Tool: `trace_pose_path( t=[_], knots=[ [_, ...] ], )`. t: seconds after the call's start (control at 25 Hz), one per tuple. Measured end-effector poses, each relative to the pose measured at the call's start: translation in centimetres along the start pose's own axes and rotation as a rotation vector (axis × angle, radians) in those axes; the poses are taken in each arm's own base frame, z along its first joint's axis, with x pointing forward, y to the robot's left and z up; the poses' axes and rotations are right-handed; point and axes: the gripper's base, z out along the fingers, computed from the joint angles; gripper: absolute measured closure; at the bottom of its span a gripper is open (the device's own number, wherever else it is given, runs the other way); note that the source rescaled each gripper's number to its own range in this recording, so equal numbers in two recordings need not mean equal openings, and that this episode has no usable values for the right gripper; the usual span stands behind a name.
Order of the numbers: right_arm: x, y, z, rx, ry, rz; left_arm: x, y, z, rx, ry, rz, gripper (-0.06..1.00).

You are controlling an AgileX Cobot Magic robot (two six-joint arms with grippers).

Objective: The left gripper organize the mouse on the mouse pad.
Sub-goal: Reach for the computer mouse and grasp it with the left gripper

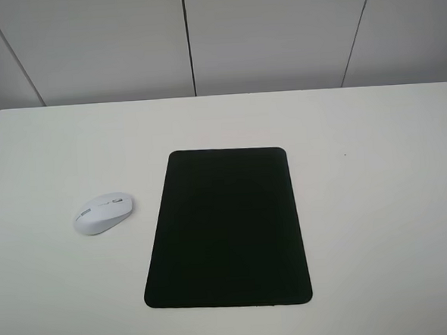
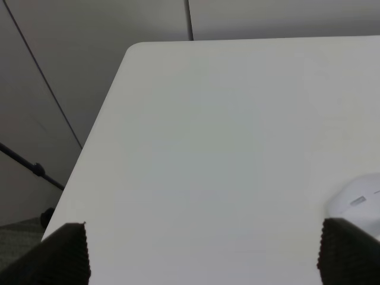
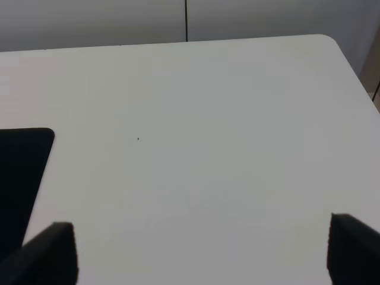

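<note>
The white mouse point(image 1: 104, 213) lies on the white table, a short way left of the black mouse pad point(image 1: 227, 228) and not touching it. In the left wrist view the mouse point(image 2: 359, 202) peeks in just above one fingertip. My left gripper point(image 2: 202, 255) is open, its two dark fingertips far apart above bare table, with nothing between them. My right gripper point(image 3: 202, 255) is open too, over bare table, and a corner of the mouse pad point(image 3: 21, 172) shows beside it. Neither arm appears in the exterior high view.
The white table point(image 1: 377, 203) has a rounded far-left corner point(image 2: 136, 50) and a far-right corner point(image 3: 329, 41). Grey wall panels point(image 1: 189, 40) stand behind it. A dark bar point(image 2: 29, 166) shows beyond the table's left edge.
</note>
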Motion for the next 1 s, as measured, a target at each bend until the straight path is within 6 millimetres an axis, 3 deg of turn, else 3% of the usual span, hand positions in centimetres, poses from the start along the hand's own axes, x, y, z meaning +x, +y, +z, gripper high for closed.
trace_pose_path(
  t=[1.0],
  knots=[
    [0.00,0.00,0.00,0.000,0.000,0.000,0.00,0.00,0.00,0.000,0.000,0.000,-0.06]
  ],
)
